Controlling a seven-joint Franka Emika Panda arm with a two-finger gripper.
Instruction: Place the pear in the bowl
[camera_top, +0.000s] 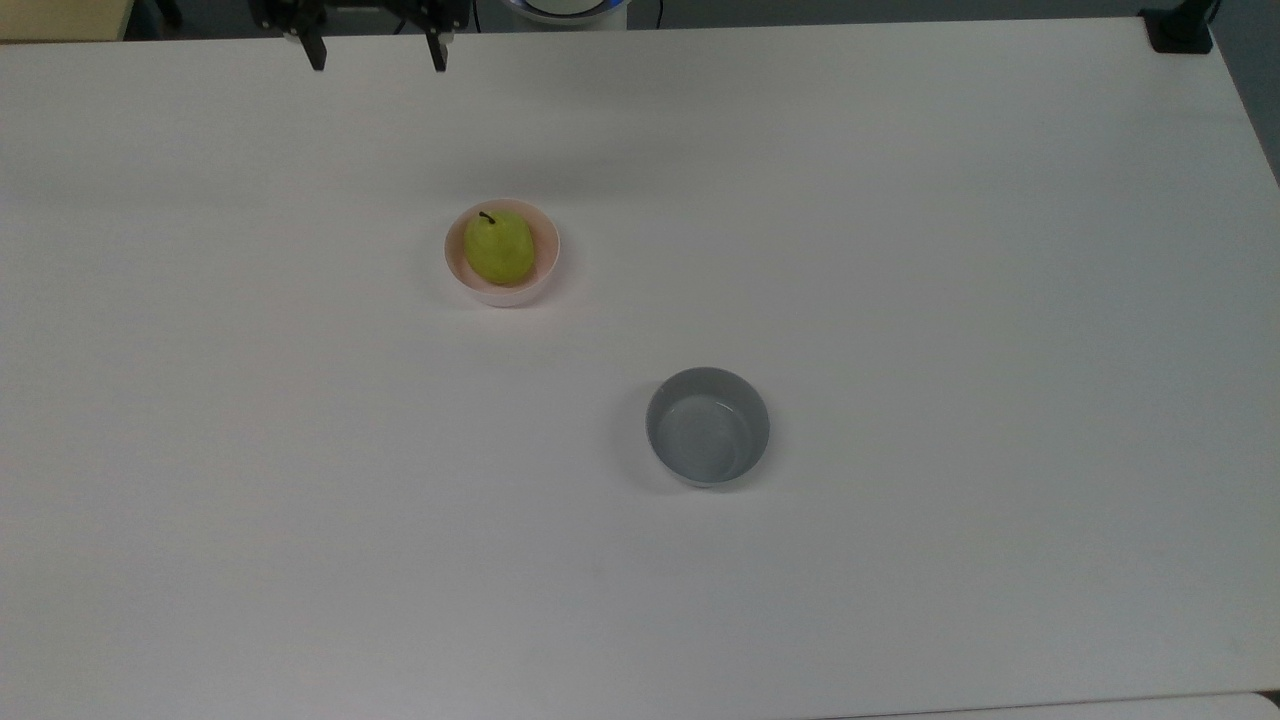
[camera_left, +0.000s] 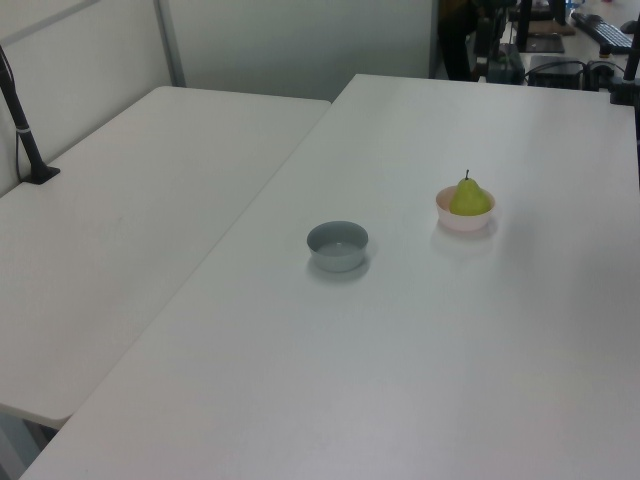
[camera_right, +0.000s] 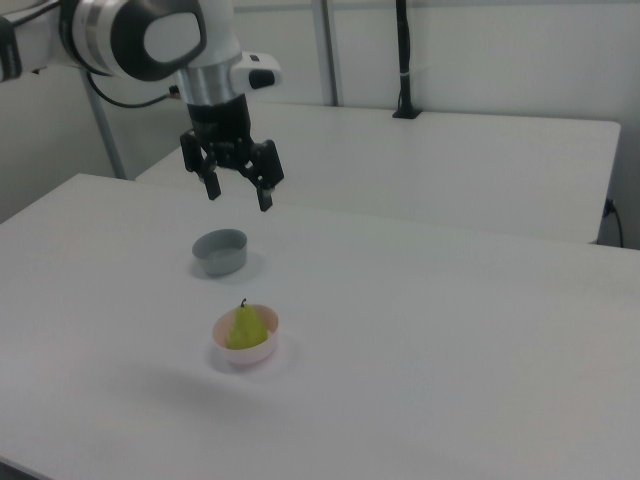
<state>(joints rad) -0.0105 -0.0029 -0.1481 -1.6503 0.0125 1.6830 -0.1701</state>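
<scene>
The pear (camera_top: 498, 248) sits inside the pink bowl (camera_top: 547, 272). Its dark stem points up. The pink bowl stands on the white table (camera_top: 900, 250), nearer the edge at the top view's top than the edge at the top view's bottom. A grey bowl (camera_top: 708, 427) stands well apart from it, close to the middle of the table. The grey bowl has nothing in it.

The end effector (camera_right: 238, 195) hangs high in the air above the table. Its two black fingers (camera_right: 265, 199) are spread wide and hold nothing. It does not touch the pear or either bowl. In the top view the fingertips poke in at the top edge, over the table's far edge. The white arm (camera_right: 150, 35) reaches in from the right view's left.
</scene>
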